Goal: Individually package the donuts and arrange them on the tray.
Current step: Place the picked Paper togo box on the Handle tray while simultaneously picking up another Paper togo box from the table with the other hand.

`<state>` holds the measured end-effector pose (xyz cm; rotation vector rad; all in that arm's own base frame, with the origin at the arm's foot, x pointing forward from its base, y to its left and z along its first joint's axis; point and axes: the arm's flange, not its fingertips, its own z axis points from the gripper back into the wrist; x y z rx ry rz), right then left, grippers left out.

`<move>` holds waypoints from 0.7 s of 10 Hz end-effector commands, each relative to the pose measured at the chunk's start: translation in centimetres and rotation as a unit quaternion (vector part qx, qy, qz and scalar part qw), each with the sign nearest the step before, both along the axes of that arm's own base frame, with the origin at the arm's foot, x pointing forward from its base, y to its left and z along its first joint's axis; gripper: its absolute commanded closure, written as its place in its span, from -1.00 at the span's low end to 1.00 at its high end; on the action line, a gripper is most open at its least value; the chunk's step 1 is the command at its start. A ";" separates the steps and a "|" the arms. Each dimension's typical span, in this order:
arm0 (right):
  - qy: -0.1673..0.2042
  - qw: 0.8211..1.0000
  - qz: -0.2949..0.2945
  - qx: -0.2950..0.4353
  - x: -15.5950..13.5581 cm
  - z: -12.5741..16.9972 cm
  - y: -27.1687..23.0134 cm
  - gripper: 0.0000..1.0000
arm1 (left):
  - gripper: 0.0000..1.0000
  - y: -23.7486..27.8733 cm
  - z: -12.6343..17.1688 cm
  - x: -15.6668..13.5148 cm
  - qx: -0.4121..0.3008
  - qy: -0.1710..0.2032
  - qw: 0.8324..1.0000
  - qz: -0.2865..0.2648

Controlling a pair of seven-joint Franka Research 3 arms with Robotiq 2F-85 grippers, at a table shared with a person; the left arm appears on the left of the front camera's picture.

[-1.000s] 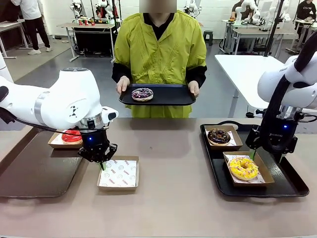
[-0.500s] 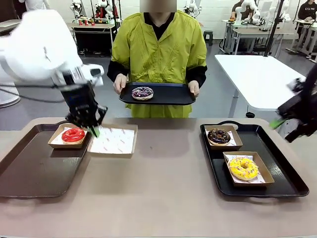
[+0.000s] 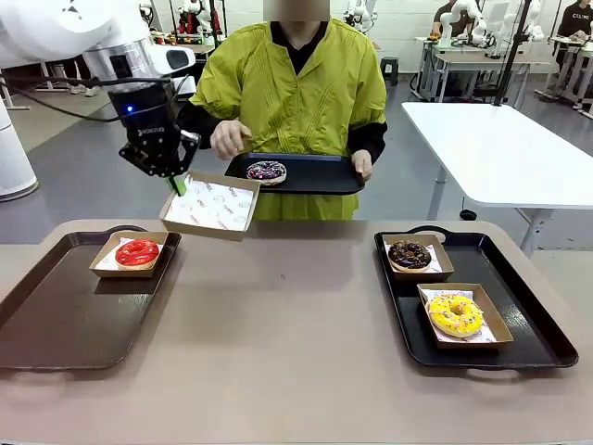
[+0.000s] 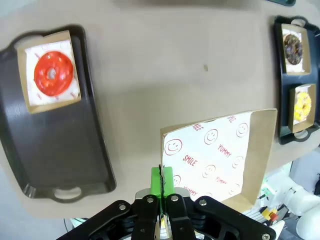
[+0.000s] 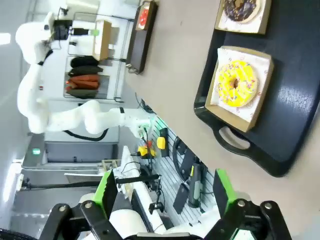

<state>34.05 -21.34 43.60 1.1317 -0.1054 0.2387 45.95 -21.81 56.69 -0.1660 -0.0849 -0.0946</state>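
Three of four donuts are boxed: the red donut (image 3: 137,251) sits in its box on the left tray (image 3: 56,324); the chocolate sprinkled donut (image 3: 409,253) and the yellow donut (image 3: 455,313) each sit in their own box on the right tray (image 3: 537,324), chocolate at the far end, yellow nearer the robot. The fourth, the drizzled donut (image 3: 266,171), lies unboxed on the small tray (image 3: 320,176) which the person (image 3: 296,93) holds at the far side of the surface (image 3: 296,371). The left hand (image 3: 173,179) is clenched on the edge of an empty paper-lined box (image 3: 210,205), held up in the air, tilted, just beside the person's tray; the wrist view shows the green pads pinching the box rim. The person's hand (image 3: 227,139) is raised near the box. The right hand (image 5: 162,192) is released, jaws wide, holding nothing, raised well off to the side of the right tray. Judged remaining: get the drizzled donut into the held box, then set that box on a tray, probably the left one, which has room beside the red donut.
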 end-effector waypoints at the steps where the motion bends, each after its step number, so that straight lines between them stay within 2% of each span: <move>1: -0.009 0.999 -0.011 0.040 0.2 -1.6 -1.1 -1.00 | 1.00 -0.2 0.3 3.1 0.015 -0.001 1.000 0.005; 4: -0.023 0.997 -0.054 0.053 0.0 -3.9 -1.5 -1.00 | 1.00 -0.2 -0.9 6.6 0.014 -0.009 1.000 0.010; 7: -0.045 0.994 -0.085 0.047 0.4 -4.3 -0.7 -1.00 | 1.00 0.1 -1.6 7.5 0.017 -0.007 1.000 0.016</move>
